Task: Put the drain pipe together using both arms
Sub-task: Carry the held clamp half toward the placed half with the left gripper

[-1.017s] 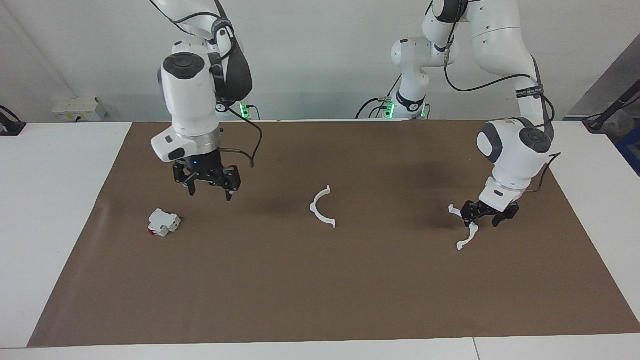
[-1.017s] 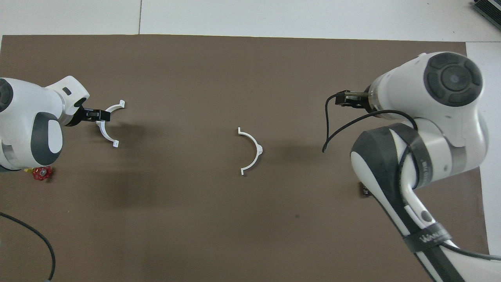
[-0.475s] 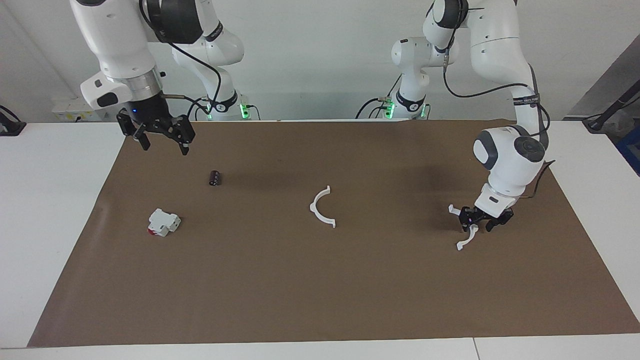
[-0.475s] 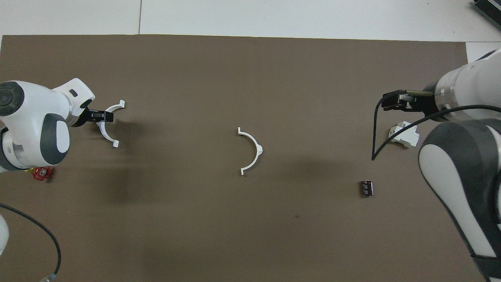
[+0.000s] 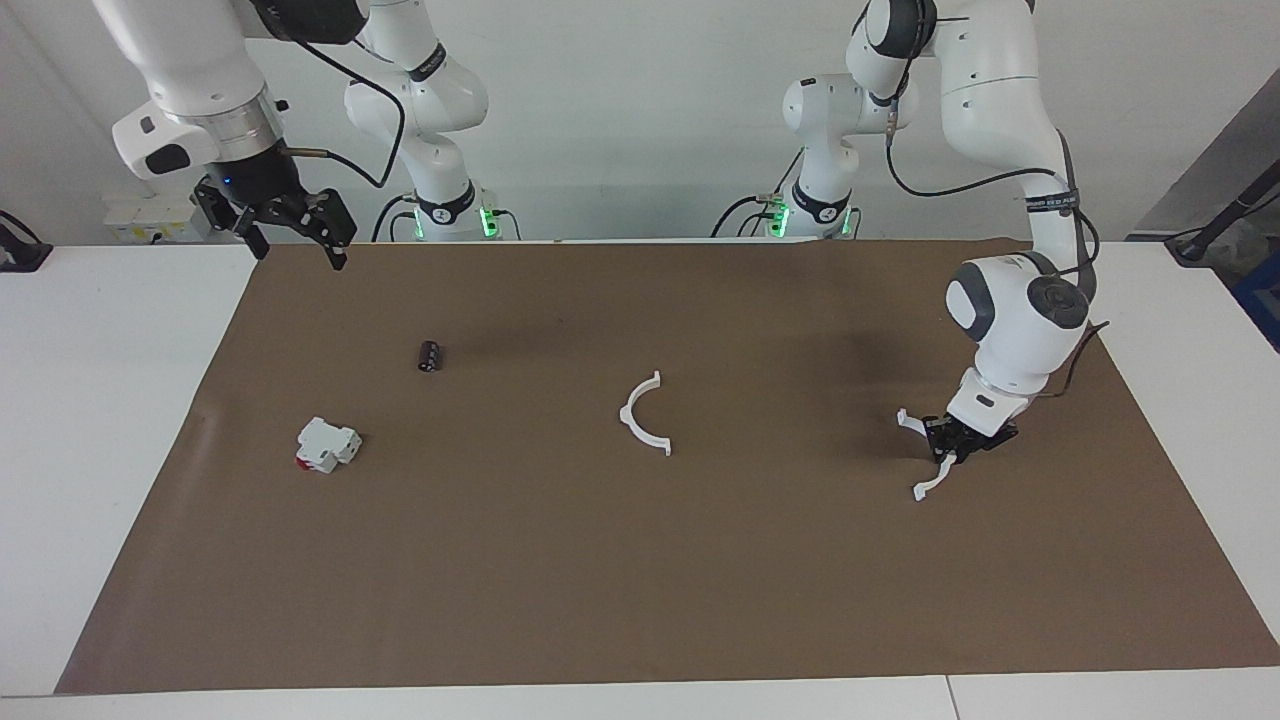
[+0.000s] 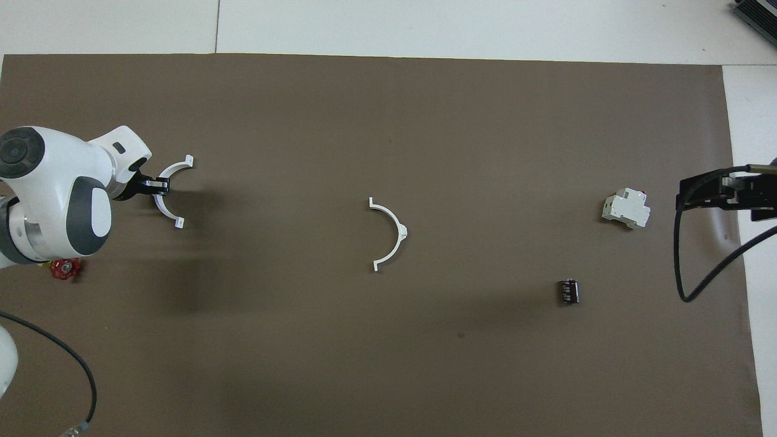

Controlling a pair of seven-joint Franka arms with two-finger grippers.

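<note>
— What do we see on the table?
— A brown paper mat [image 5: 640,560] on a white table [image 5: 100,420], pale wall above. One thin white plastic half-ring arc [image 5: 643,415] [image 6: 390,233] lies at the mat's middle.
— And the other white half-ring arc [image 5: 928,455] [image 6: 170,194]?
— At the left arm's end, between our left gripper's closing fingers, wrist bent low. Our right gripper [image 5: 285,225] hangs raised, fingers spread, over the mat's corner by its base.

We see a brown mat [image 5: 640,560] w/ a blocky white-and-red part [image 5: 327,445] and small black cylinder [image 5: 430,356] nearer the robots, both toward the right arm's end; a small red knob [image 6: 65,268] sits toward the left arm's end.
</note>
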